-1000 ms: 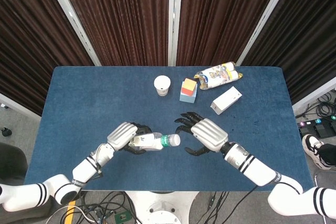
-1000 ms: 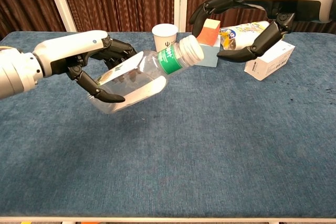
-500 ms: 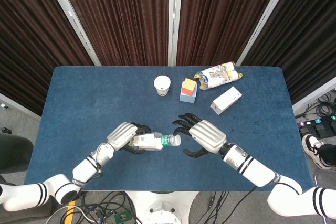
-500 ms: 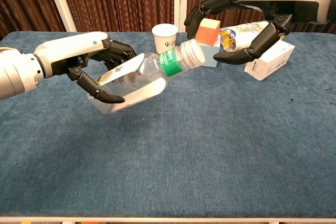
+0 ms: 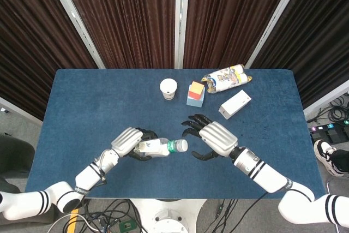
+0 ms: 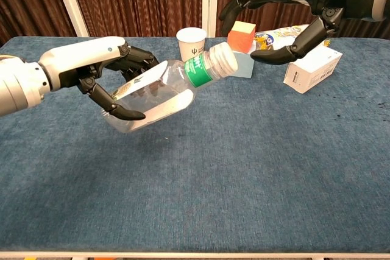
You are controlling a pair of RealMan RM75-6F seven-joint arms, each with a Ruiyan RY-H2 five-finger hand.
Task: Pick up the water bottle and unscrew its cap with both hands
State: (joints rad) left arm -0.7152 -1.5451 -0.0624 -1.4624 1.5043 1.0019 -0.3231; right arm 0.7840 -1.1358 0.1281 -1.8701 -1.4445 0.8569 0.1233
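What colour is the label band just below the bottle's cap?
Green with white print, wrapped round the bottle neck below the white cap; clearest in the chest view.

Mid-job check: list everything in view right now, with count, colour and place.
water bottle: 1, clear with green label, held off the table in the left robot hand
cap: 1, white, on the bottle
paper cup: 1, white, far centre
block: 1, orange, yellow and pale blue, beside the cup
snack bag: 1, yellow-white, far right
box: 1, white, right
table: 1, blue
left robot hand: grips the bottle
right robot hand: fingers apart, near the cap, holds nothing
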